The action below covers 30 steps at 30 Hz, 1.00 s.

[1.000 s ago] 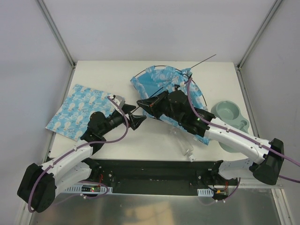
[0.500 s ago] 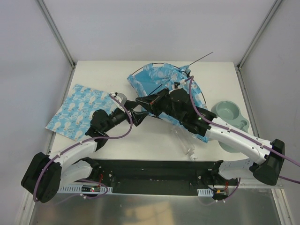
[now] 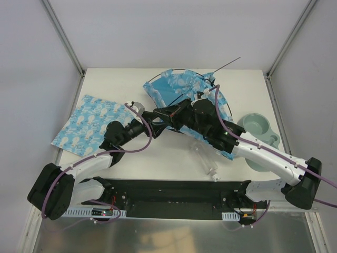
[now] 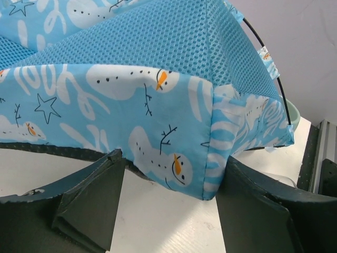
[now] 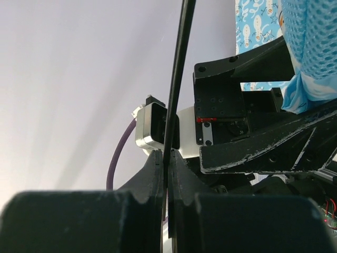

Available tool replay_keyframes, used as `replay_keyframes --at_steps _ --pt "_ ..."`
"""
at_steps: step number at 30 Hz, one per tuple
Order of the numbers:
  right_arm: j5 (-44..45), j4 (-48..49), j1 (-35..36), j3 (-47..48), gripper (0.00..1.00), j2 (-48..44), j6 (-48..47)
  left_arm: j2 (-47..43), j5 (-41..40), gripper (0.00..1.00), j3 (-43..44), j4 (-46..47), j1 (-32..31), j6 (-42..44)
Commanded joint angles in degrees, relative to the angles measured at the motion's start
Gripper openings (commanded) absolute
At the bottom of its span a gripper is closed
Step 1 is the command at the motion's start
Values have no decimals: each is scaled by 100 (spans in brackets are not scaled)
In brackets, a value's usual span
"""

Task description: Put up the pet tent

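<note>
From above, the pet tent (image 3: 176, 87) lies slumped at the far middle of the table (image 3: 174, 158), with the left gripper (image 3: 152, 122) and right gripper (image 3: 160, 115) meeting at its near-left corner. The left wrist camera shows the left gripper's jaws spread, one on either side of that corner, not pinching. The right wrist camera shows the right gripper clamped on a thin black pole (image 5: 179, 68).

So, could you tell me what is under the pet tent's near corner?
Bare white table shows beneath the pet tent corner, which hangs inside the open left gripper. Farther back the fabric covers the table, so anything under it is hidden.
</note>
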Motion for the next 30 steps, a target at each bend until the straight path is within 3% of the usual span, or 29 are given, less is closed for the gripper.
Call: replay_keyframes --at_steps 1,3,12,17,30 --pt "-50 475 -59 200 0 -314 -88 -4 262 66 135 383 -81 -12" --pt "-60 484 -68 182 0 -323 -96 4 210 60 100 356 -90 6" --pt "-139 449 -121 129 0 -314 -140 75 420 0 538 -109 -81 32" --pt "-16 220 -217 -72 0 -437 -368 -57 403 0 548 -197 -90 15" --pt "1627 35 -692 -301 0 -798 -1871 -532 350 0 319 -637 -90 59"
